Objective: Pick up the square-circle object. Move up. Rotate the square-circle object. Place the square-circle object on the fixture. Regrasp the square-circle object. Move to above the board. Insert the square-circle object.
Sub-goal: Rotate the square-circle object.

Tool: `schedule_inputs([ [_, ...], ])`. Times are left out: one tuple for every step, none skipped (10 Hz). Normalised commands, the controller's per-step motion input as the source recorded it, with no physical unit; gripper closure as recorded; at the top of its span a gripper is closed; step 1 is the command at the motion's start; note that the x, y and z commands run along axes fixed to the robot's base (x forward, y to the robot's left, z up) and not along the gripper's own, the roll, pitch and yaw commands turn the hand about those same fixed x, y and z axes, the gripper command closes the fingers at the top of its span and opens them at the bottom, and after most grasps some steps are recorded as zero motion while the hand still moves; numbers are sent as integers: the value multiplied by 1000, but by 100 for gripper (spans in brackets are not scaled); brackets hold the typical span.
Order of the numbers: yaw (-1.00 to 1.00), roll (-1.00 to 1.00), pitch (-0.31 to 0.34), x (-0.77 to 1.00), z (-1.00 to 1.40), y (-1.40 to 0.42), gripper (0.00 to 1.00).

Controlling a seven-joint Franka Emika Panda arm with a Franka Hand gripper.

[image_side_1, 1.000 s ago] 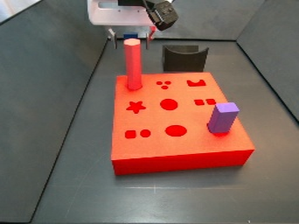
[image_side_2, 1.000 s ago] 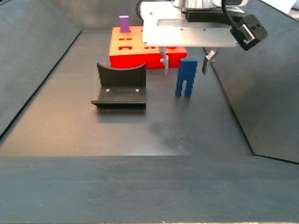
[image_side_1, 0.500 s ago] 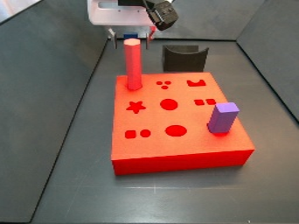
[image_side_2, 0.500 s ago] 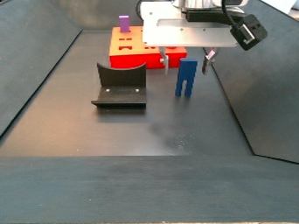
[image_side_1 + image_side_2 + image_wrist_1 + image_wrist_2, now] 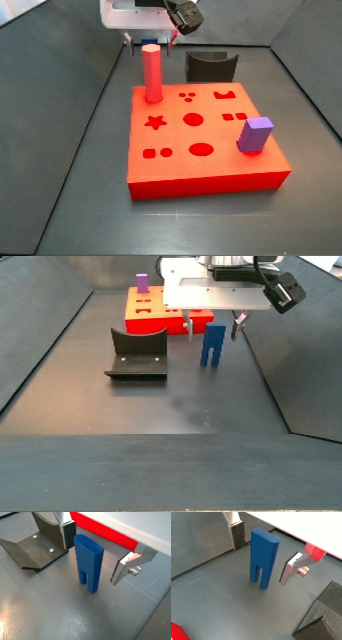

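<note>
The square-circle object (image 5: 88, 562) is a dark blue block standing upright on its two legs on the grey floor; it also shows in a wrist view (image 5: 264, 559) and in a side view (image 5: 213, 344). My gripper (image 5: 93, 552) is open and straddles it, with a gap on each side; one finger (image 5: 123, 567) stands apart from the block. The gripper shows in a side view (image 5: 211, 322) beside the board (image 5: 167, 316). The fixture (image 5: 138, 354) stands on the floor nearby. In a side view the gripper (image 5: 147, 38) is behind the board (image 5: 201, 140) and only the top of the block shows.
A tall red post (image 5: 152, 75) and a purple block (image 5: 255, 134) stand on the board. The fixture (image 5: 211, 66) is behind the board. Dark sloping walls ring the floor (image 5: 160, 406).
</note>
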Motion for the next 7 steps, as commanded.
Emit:
schedule_inputs([
  [-12, -236, -7, 0, 1000, 100, 0],
  [-15, -235, 9, -15, 1000, 100, 0],
  [-31, -228, 29, -29, 1000, 92, 0],
  [-41, -214, 47, -16, 821, 67, 0],
  [-43, -206, 52, -10, 706, 56, 0],
  [-45, -190, 57, -8, 458, 44, 0],
  [-46, -178, 62, -4, 268, 38, 0],
])
